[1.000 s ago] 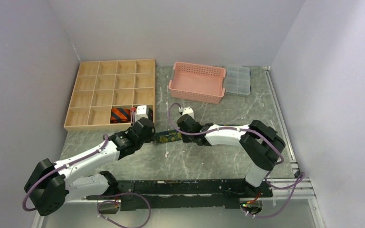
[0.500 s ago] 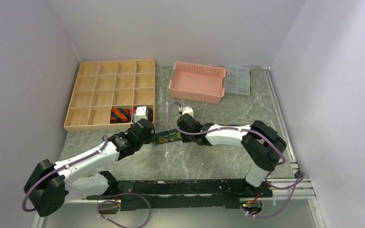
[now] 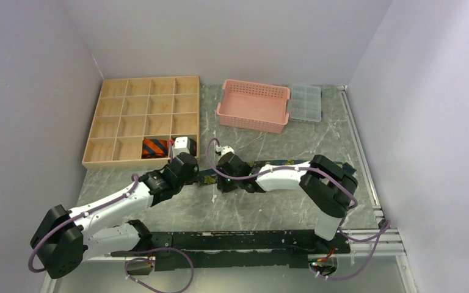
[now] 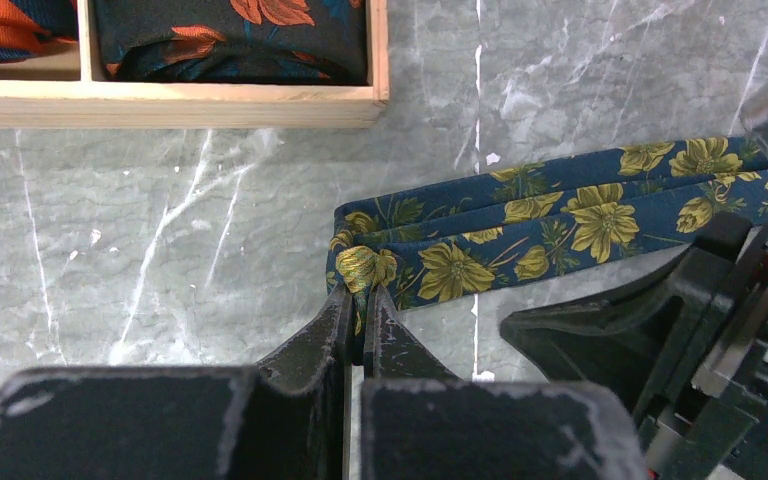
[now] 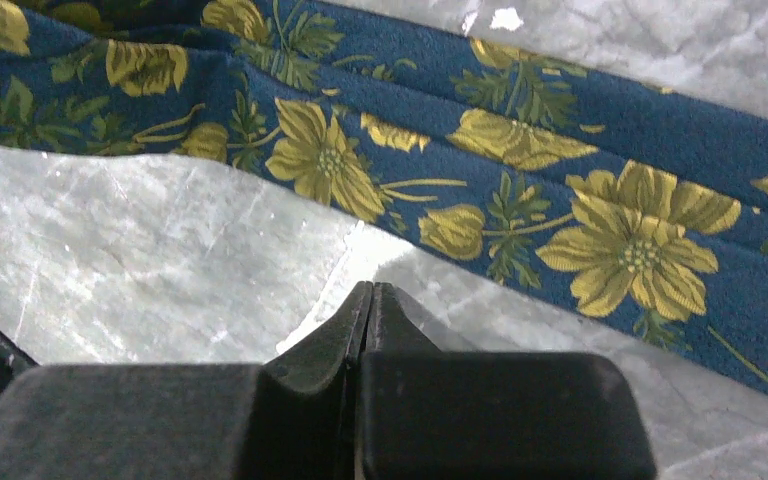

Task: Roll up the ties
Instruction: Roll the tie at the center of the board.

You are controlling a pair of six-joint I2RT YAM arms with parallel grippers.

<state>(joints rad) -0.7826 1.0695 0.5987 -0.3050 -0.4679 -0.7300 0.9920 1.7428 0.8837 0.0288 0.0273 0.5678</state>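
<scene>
The yellow-green floral tie lies folded double on the marble table; in the top view it shows between the two grippers. My left gripper is shut on the tie's folded end, just in front of the wooden box; it also shows in the top view. My right gripper is shut and empty, its tips on the table just beside the tie's edge. The striped tie and the orange-leaf tie lie rolled in neighbouring front compartments of the box.
The wooden compartment box stands at the back left. A pink basket and a clear plastic organiser stand at the back. The right gripper's body sits close to the right of my left gripper.
My right gripper has slid left along the tie, closer to the left gripper. The left gripper has stayed in place, still holding the folded end.
</scene>
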